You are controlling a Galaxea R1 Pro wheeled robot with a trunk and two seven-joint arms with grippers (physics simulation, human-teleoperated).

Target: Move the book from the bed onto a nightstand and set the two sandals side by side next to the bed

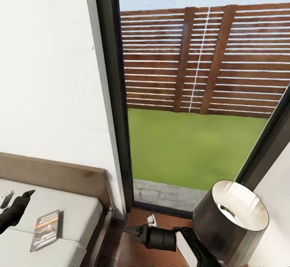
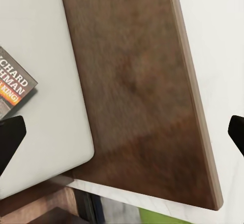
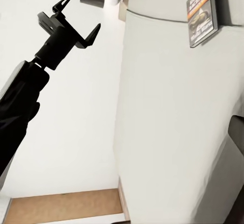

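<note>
Book position noted: thin dark paperback book with white lettering and orange band (image 1: 45, 230) lies flat on the pale grey mattress of the dark wooden bed (image 1: 76, 206), just beside the left gripper (image 1: 18, 206), which is spread and empty. The right gripper (image 1: 135, 231), also released, is farther off.

Left arm reached in low at the head view's left edge, black forearm angled upward, its left gripper (image 1: 27, 195) showing one pointed dark fingertip. From the right wrist view, this left gripper (image 3: 76, 18) stood spread, two black fingers forming a wide V with nothing between them. Right arm lay low and near-horizontal, black cylindrical wrist with a white segment behind; right gripper (image 1: 129, 230) pointed leftward, fingers apparently close together, state unclear.
</note>
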